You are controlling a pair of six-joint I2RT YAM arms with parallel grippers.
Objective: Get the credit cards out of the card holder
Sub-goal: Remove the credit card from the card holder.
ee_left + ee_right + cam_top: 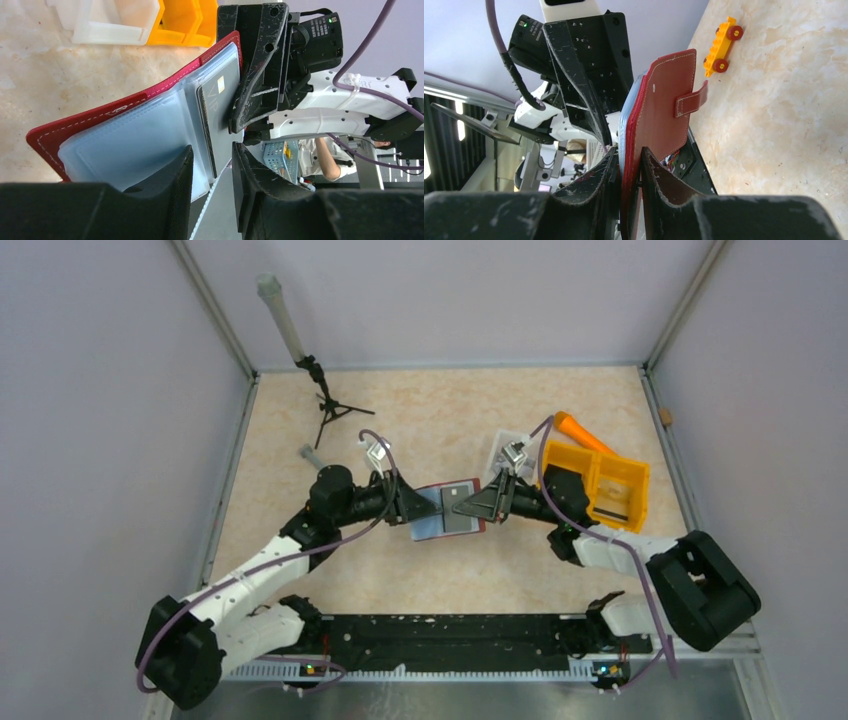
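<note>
The dark red card holder hangs open above the middle of the table, between both grippers. My right gripper is shut on its red cover; the strap tab sticks out sideways. In the left wrist view the pale sleeves face me. A dark grey credit card marked VIP juts out of one sleeve. My left gripper has its jaws part open at that card's near edge. Other cards are hidden.
An orange two-compartment tray and a white tray stand to the right behind the right arm. A small tripod stands at the back left. A yellow toy car lies on the table.
</note>
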